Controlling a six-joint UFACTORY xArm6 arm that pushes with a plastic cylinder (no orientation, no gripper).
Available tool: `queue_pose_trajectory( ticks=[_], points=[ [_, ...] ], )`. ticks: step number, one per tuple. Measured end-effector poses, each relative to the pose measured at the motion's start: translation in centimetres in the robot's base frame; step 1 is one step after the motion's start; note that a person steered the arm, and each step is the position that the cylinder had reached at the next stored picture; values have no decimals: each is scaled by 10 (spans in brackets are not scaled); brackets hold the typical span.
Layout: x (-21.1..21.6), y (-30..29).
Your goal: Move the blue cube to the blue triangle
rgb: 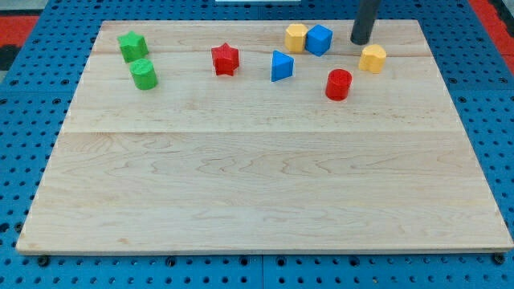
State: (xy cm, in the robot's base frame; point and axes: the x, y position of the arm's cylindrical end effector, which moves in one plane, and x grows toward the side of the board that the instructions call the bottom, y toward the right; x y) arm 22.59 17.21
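Note:
The blue cube (320,39) sits near the view's top, touching a yellow block (295,37) on its left. The blue triangle (281,66) lies a short way below and to the left of the cube, apart from it. My tip (359,41) comes down from the view's top and rests just to the right of the blue cube, with a small gap between them.
A yellow block (373,58) lies right of and below my tip. A red cylinder (338,84) is below it. A red star (226,59) lies left of the triangle. A green block (132,45) and green cylinder (144,74) sit at the view's upper left on the wooden board (257,185).

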Motion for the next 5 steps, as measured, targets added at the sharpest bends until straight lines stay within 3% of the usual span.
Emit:
queue_pose_trajectory(
  ticks=[1, 3, 4, 5],
  points=[
    [-31, -5],
    [44, -80],
    [11, -74],
    [51, -131]
  ],
)
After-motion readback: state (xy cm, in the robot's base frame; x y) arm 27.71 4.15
